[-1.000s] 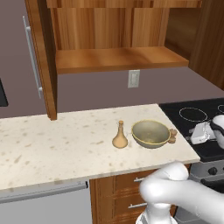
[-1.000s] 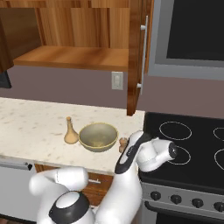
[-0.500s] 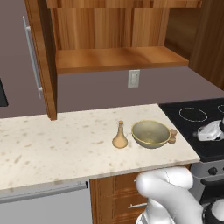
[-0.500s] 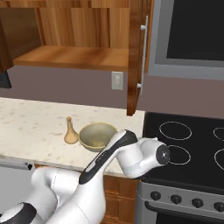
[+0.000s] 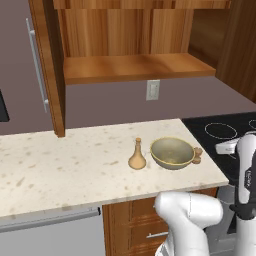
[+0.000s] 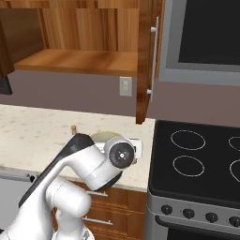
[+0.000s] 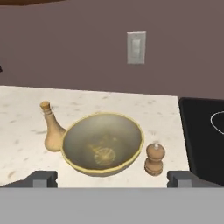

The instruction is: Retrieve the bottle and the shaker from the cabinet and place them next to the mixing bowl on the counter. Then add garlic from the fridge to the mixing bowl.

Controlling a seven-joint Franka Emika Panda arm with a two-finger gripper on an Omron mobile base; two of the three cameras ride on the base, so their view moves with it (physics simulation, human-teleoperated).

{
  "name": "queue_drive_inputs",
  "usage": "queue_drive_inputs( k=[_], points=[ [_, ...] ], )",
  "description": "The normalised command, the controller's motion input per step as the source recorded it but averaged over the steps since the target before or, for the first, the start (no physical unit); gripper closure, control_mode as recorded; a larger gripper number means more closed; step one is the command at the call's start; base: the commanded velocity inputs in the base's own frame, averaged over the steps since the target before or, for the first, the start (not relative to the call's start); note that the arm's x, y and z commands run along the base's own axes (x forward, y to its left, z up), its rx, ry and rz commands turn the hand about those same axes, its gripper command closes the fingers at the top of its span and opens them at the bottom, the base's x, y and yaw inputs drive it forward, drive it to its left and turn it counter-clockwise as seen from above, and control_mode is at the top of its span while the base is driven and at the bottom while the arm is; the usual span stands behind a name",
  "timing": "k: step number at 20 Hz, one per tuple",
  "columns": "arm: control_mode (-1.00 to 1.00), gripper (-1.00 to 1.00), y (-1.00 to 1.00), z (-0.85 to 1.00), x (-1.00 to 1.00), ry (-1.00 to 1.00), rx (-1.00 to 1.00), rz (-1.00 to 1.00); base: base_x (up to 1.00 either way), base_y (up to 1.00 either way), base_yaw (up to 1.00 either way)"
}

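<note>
Since a second ago the arm has swung away from the stove and over the counter, its elbow now in front of the bowl in the right base view, while bottle, bowl and shaker have stayed put. Left of the bowl (image 7: pixel 102 143) stands the bottle (image 7: pixel 52 131), upright and just beside its rim, perhaps touching; right of the bowl stands the shaker (image 7: pixel 154 159), upright and close by, with a small gap. Both sit on the counter (image 5: pixel 75 160), and the cabinet shelf (image 5: pixel 130 67) above the bowl is bare with its door open. The gripper (image 7: pixel 112 178) hangs in front of the bowl with its jaws spread as wide as they go and nothing between them. Judging by this, the first part of the task looks done: both things are out of the cabinet and set by the bowl. The step in hand seems to be bringing the arm to the bowl. What remains is the garlic; the next move calls for the base to drive to the fridge, open it and pick the garlic out, then bring it back to the bowl. No brand, label or writing can be read anywhere; the outlet (image 7: pixel 136 47) on the wall behind the bowl is plain.
</note>
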Motion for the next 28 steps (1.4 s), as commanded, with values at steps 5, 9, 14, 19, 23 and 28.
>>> queue_drive_inputs(
  k=[5, 9, 14, 19, 23, 28],
  points=[
    [-1.00, -1.00, 0.98, 0.43, -0.03, 0.22, -0.18, -0.16, 0.00, 0.00, 0.00],
    [-1.00, -1.00, 0.94, 0.86, 0.00, 0.15, -0.20, -0.09, 0.00, 0.00, 0.00],
    [-1.00, -1.00, 0.61, 0.46, 0.01, -0.06, -0.03, -0.07, 0.00, 0.00, 0.00],
    [-1.00, -1.00, 0.19, 0.02, 0.38, -0.24, 0.12, -0.08, 0.00, 0.00, 0.00],
    [-1.00, -1.00, 0.15, 0.00, 0.33, -0.24, 0.22, -0.10, 0.00, 0.00, 0.00],
    [-1.00, -1.00, 0.14, 0.61, -0.26, -0.01, 0.04, 0.00, 0.00, 0.00, 0.00]
  ],
)
